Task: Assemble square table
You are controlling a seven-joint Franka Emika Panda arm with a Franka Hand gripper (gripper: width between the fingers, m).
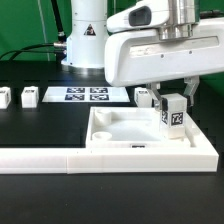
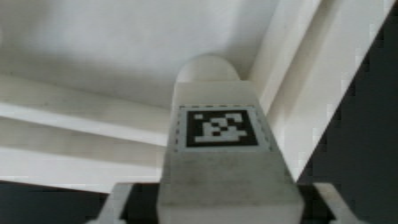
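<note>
Square table slab (image 1: 125,128): white, lying flat in the lower right of the exterior view, its raised rim making a shallow tray. The long white L-shaped rail (image 1: 60,158) runs along its near side, touching it. Contents of the tray: one item, at the right-hand corner, namely the tagged leg block (image 1: 173,116) that I hold upright; whether its foot touches the tray floor I cannot tell. My gripper (image 1: 172,110): clenched on that leg block, one finger on each flank, the tag showing between them. Wrist view: the same leg block (image 2: 217,125) runs away from my fingers (image 2: 128,205), its rounded end toward the slab's white walls and the tag square on its face. The slab lies beneath my fingers and spreads toward the exterior view's left. Elsewhere on the black table (image 1: 40,125): two loose leg blocks (image 1: 28,97) at the upper left, and a third leg block (image 1: 145,97) behind the slab, beside the marker board (image 1: 85,95).
</note>
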